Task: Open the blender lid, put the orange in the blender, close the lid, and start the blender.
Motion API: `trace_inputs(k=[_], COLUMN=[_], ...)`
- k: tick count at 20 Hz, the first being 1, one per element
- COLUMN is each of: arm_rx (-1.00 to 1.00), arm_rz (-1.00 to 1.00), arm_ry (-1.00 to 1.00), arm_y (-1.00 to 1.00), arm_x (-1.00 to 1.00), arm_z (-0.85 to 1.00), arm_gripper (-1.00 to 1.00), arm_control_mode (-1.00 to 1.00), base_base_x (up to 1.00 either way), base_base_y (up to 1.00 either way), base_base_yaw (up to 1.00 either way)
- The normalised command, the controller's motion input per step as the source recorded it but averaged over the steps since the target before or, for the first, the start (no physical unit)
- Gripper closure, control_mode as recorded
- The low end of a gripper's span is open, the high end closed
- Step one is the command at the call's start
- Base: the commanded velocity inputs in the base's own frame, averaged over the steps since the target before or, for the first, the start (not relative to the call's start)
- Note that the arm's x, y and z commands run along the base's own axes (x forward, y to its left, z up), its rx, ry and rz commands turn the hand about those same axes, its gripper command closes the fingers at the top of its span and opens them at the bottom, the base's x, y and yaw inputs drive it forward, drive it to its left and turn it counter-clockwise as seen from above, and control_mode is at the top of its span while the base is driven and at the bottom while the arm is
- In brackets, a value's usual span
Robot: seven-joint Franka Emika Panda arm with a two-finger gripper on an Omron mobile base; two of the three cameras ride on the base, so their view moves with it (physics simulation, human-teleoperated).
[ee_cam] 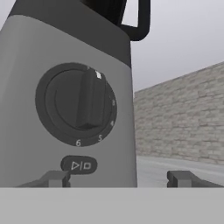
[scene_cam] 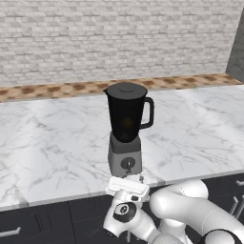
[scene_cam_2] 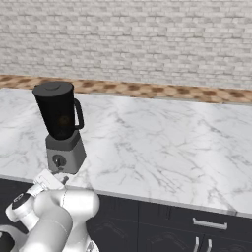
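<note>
Your end effector (ee_cam: 118,178) is hovering empty, fingers spread wide, right before the blender (scene_cam: 125,128) near the desk (scene_cam: 57,143) edge. You are aiming for the play button (ee_cam: 79,165) under the dial (ee_cam: 76,104), so shift left and press squarely.

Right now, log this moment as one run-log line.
lid: on jar | orange: inside blender | gripper: open, level with base front | fingers: flank play button below dial | stage: start pending
</note>
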Motion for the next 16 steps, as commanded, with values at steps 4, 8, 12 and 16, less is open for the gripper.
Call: trace_inputs(k=[4, 8, 12, 16], arm_rx=[0.00, 0.00, 0.00, 0.00], arm_rz=[0.09, 0.10, 0.06, 0.01], arm_ry=[-0.19, -0.19, -0.19, -0.16], arm_y=[-0.38, -0.37, -0.28, -0.19], arm_x=[0.12, 0.10, -0.06, -0.19], arm_z=[0.00, 0.00, 0.00, 0.00], arm_gripper=[-1.00, -1.00, -1.00, -1.00], arm_control_mode=[-1.00, -1.00, -1.00, -1.00], base_base_x=[0.00, 0.00, 0.00, 0.00], base_base_y=[0.00, 0.00, 0.00, 0.00], base_base_yaw=[0.00, 0.00, 0.00, 0.00])
